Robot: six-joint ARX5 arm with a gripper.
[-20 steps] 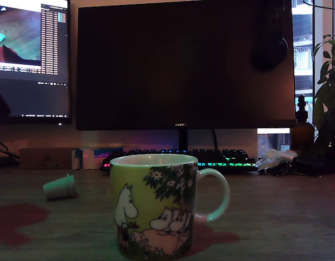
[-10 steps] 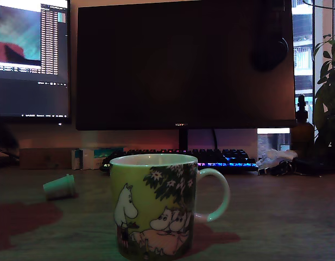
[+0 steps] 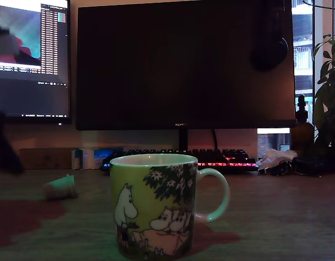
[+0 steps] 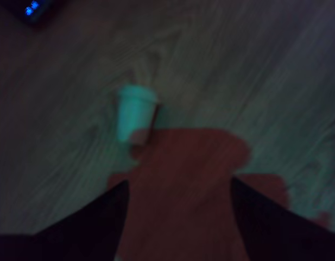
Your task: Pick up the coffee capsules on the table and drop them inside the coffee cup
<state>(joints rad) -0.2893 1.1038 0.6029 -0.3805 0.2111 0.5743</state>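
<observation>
Hand (image 4: 178, 217) hangs over the bench (image 4: 254, 65) with its two dark fingers (image 4: 75, 228) spread apart and nothing between them — I read that as set up for a grab, not a carry. From the wrist camera, the pale mint capsule (image 4: 134, 117) lies tipped on its side just beyond the fingertips, rim end pointing away from the hand, sitting at the edge of a reddish patch on the wood. It isn't between the fingers yet, so I judge the approach unfinished; the hand needs to come forward and down to straddle it.

In the exterior view the same capsule (image 3: 61, 186) rests on its side near that view's left, well apart from the cup (image 3: 156, 209), which stands upright in the foreground with its handle toward that view's right and its mouth open to receive a drop. A dark blur at the far left edge is probably the arm. I see no blue capsule anywhere — hidden or out of frame, I can't say.
</observation>
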